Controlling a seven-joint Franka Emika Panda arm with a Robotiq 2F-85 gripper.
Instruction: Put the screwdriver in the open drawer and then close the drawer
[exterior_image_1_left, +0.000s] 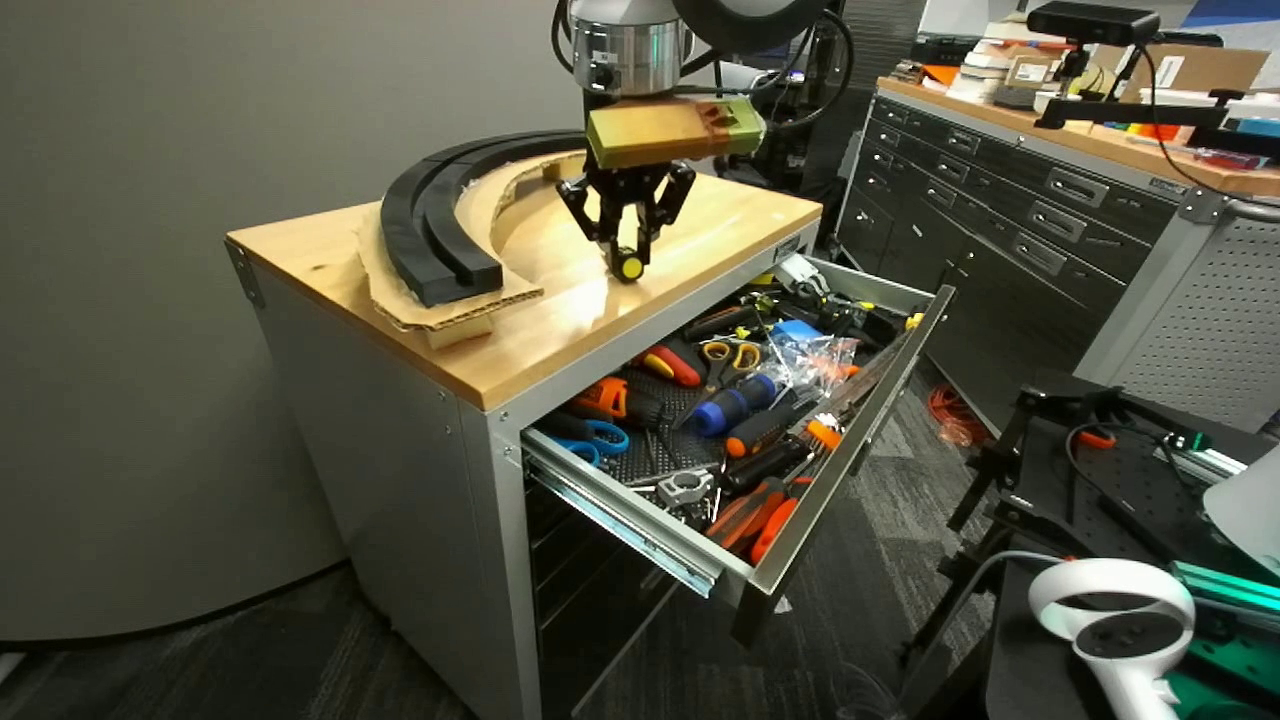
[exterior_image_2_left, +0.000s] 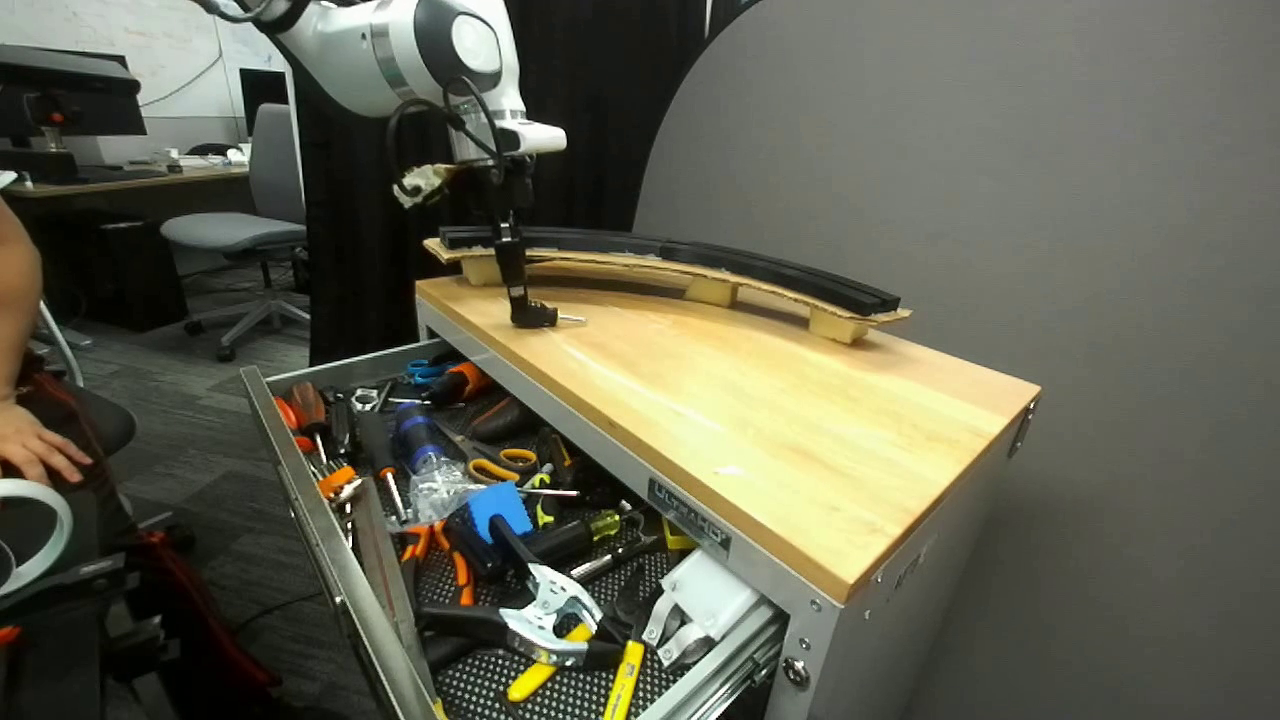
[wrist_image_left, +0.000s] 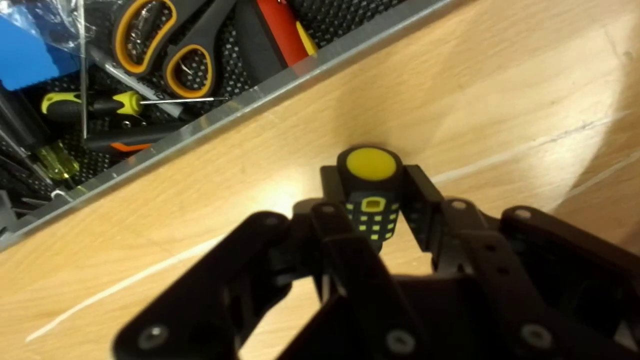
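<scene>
Wrist view: the gripper (wrist_image_left: 374, 180) clenches one stubby screwdriver (wrist_image_left: 372, 190) between its two fingers (wrist_image_left: 425, 207).
Screwdriver: long axis square to the squeeze, yellow butt roughly toward the drawer (exterior_image_1_left: 853, 440), shaft away; contact with the wood top (exterior_image_2_left: 800, 440) unclear.
Open drawer: one, lower, just past the wood top's edge.
Orange-looped scissors (wrist_image_left: 209, 32): one, inside.
Blue-looped scissors (exterior_image_1_left: 622, 444): one, inside.
Curved black piece (exterior_image_2_left: 770, 271): one, farther off.

In an exterior view, a grey wall (exterior_image_1_left: 170, 300) is filling nine o'clock, dark carpet (exterior_image_1_left: 690, 680) spreading at six; in an exterior view, a grey chair (exterior_image_2_left: 235, 230) is standing at ten, black curtain (exterior_image_2_left: 600, 120) hanging at twelve.
</scene>
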